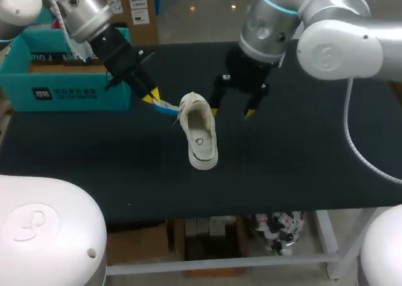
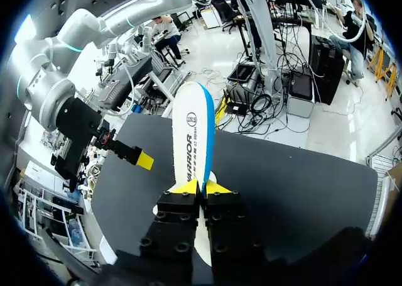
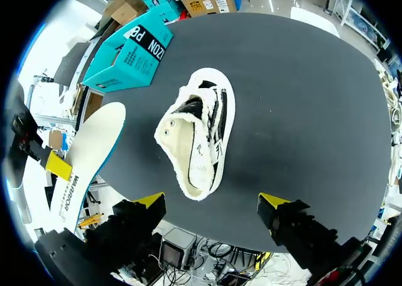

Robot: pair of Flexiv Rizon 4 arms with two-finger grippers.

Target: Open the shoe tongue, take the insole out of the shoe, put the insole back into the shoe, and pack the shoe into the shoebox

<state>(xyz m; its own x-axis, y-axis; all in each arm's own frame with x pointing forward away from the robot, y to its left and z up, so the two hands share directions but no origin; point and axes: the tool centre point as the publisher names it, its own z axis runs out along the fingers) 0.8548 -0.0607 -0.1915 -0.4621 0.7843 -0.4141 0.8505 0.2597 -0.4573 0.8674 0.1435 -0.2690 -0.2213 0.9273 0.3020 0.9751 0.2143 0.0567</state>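
- Currently, which step is in hand?
- Judged from the layout, it is the changeover from removing the insole to refitting it. The insole (image 2: 191,126) is fully out of the shoe (image 1: 200,134). The left claw (image 2: 202,187) is closed tight on the middle of it, with a yellow tip pressed to each face. The heel end of the insole stands out ahead of the claw, clear of the surface (image 1: 301,160).
- Where is the insole relative to the shoe?
- It is just left of the shoe's far end. The head view shows no contact between them. The shoe lies alone near the middle of the surface with its mouth wide open.
- What is the state of the right claw?
- The right claw (image 3: 210,201) is spread wide and holds nothing. It hangs just right of the shoe's far end, and no finger visibly touches the shoe.
- What does the next move call for?
- The insole's long axis probably needs aligning with the shoe. Its toe end should then go in through the mouth at a shallow angle. The shoe is unrestrained and may slide, so the right claw will likely have to steady it.
- And the shoebox?
- The teal shoebox (image 1: 63,91) stands at the far left, well apart from the shoe. Packing is not yet begun.
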